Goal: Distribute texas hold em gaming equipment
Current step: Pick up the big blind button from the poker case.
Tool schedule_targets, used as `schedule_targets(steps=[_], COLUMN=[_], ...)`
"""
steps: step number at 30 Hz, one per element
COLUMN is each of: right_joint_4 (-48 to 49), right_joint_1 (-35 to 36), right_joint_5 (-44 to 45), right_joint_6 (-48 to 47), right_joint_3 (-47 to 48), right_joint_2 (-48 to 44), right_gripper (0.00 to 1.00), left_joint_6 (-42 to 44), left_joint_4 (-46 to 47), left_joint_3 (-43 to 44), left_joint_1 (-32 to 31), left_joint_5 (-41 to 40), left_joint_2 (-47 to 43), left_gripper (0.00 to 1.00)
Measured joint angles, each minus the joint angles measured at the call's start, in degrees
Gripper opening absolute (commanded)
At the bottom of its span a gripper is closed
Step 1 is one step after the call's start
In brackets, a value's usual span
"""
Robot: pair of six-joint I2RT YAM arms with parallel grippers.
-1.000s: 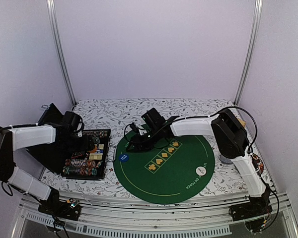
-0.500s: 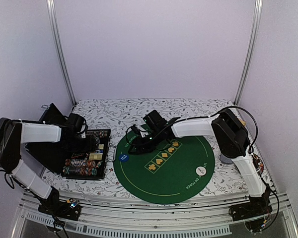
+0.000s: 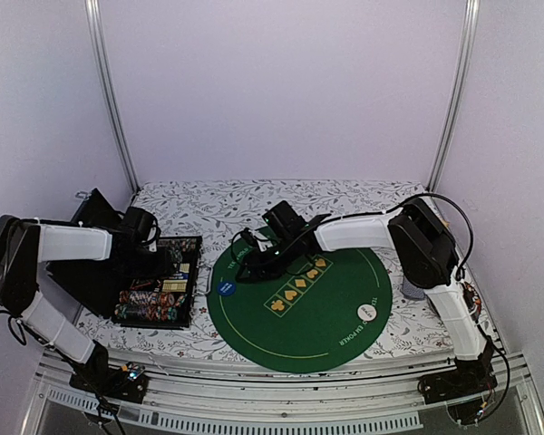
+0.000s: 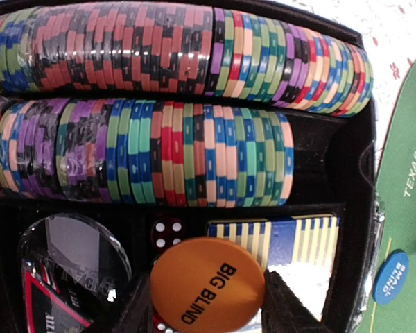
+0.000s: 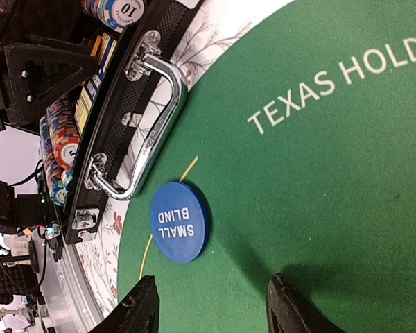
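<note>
Starting at the near edge: the white button disc (image 3: 367, 311) already sits on the green mat (image 3: 308, 340), toward the right; a bit further in, the blue Small Blind disc (image 5: 179, 222) lies flat on the mat's left edge, just beside the handle of the black case (image 3: 192, 272).

The right gripper (image 5: 215, 305) hovers over the felt just short of that blue disc, jaws about halfway apart with nothing between them; it's hardly budged in the last second.

The actual change is on the left: that arm has pushed into the case and the left gripper (image 4: 206, 309) has been closing in; its fingers now look pressed against both edges of the orange Big Blind disc (image 4: 208, 281), which is still down in the case below the two rows of striped poker chips (image 4: 194, 163).

So my read: two buttons are out and the third is just getting grabbed; chips haven't been dealt out yet, so plenty's left to do.
</note>
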Motion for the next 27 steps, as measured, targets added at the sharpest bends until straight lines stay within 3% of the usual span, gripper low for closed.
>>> schedule_targets(steps=[3,9,17,22,27], right_joint_4=[-0.3,-0.4,-0.3,-0.5,-0.7], right_joint_1=[0.0,-0.3,-0.8,-0.8,-1.1], right_joint_5=[0.0,-0.5,-1.2,-1.2,-1.2], right_joint_6=[0.0,-0.4,-0.5,-0.6,-0.8], right_joint_3=[-0.5,-1.0,-1.7,-2.1,-2.3], right_joint_2=[-0.4,-0.7,-1.0,-1.4,-1.8], right_gripper=[0.55,0.55,0.55,0.55,0.55], left_joint_6=[0.3,1.3,2.1,2.1,2.3], left_joint_4=[0.3,1.2,1.4,1.0,0.0], left_joint_3=[-0.2,-0.3,0.1,0.2,0.2], left_joint_1=[0.0,-0.9,-1.3,-1.9,-2.4], left_joint_5=[0.5,1.0,-1.1,-2.2,-2.7], left_joint_2=[0.0,0.2,0.7,0.3,-1.0], left_gripper=[0.65,0.67,0.46,0.38,0.35])
